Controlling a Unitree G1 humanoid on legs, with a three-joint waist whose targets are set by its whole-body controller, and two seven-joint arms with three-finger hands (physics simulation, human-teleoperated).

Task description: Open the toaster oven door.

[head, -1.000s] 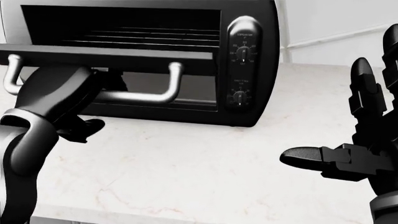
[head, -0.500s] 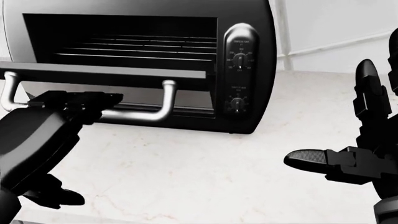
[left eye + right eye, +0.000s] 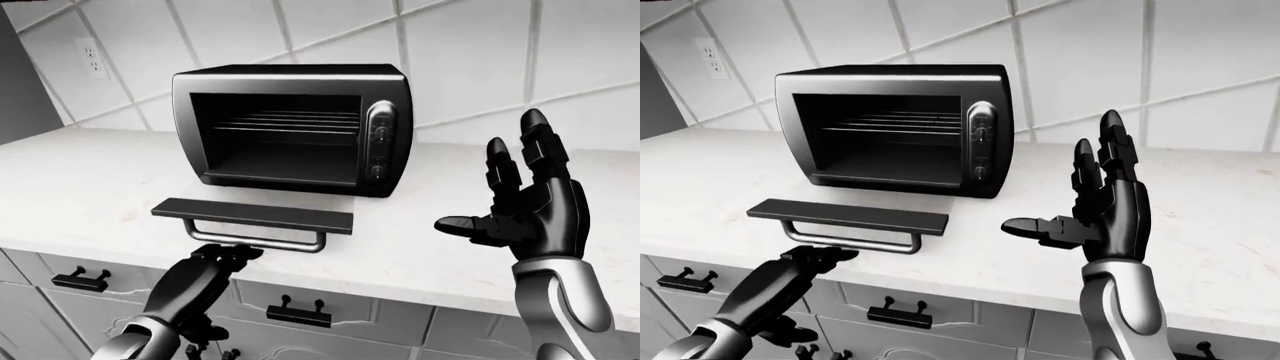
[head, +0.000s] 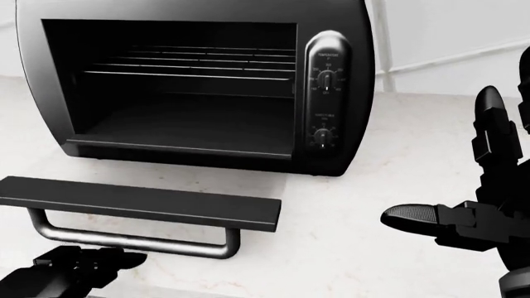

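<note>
You have one toaster oven [image 3: 290,127] on the counter [image 3: 80,187], and its door [image 3: 252,216] hangs fully open, flat, with one handle [image 3: 255,240] below it. Your left hand [image 3: 205,274] is just under this handle, fingers loosely curled, gripping nothing. Your right hand [image 3: 530,206] is raised to the right of the oven, fingers spread. Two knobs [image 4: 326,81] are on the panel.

So the toaster oven [image 3: 895,127] sits on the counter [image 3: 1200,217] with its door [image 3: 848,217] dropped flat at 6 o'clock, racks showing. Left hand [image 3: 805,266] is just under the door handle [image 3: 850,241], right hand [image 3: 1095,202] hangs spread at 3 o'clock
</note>
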